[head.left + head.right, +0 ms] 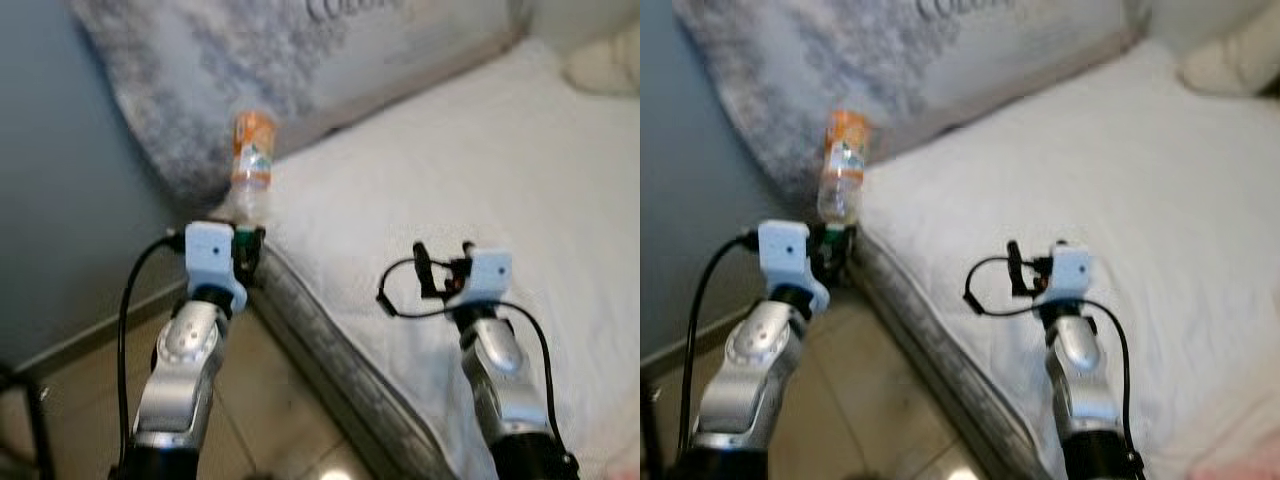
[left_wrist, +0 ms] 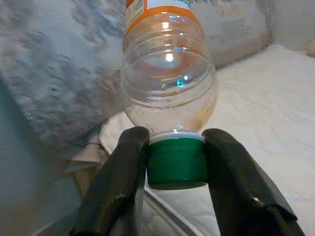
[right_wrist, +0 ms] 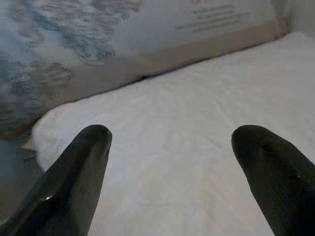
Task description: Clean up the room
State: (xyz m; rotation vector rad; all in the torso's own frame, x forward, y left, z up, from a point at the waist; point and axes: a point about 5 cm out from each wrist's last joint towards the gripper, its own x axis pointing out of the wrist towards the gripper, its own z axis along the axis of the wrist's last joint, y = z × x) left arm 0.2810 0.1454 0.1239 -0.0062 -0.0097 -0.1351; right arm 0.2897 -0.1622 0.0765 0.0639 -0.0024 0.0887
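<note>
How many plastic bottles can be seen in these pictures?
1. The empty plastic bottle with an orange label is held by its green cap in the left gripper, beside the corner of the bed. Others may lie outside the views.

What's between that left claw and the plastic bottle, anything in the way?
Nothing: the left gripper is already shut on the bottle, its two fingers clamping the green cap. The bottle stands up from the gripper beside the bed.

Soft, even indoor light, no hard shadows. Both eye views blurred throughout. Left wrist view sharper; small glare spots on the bottle (image 2: 169, 78). Right wrist view soft, fingers (image 3: 74, 179) defocused.
</note>
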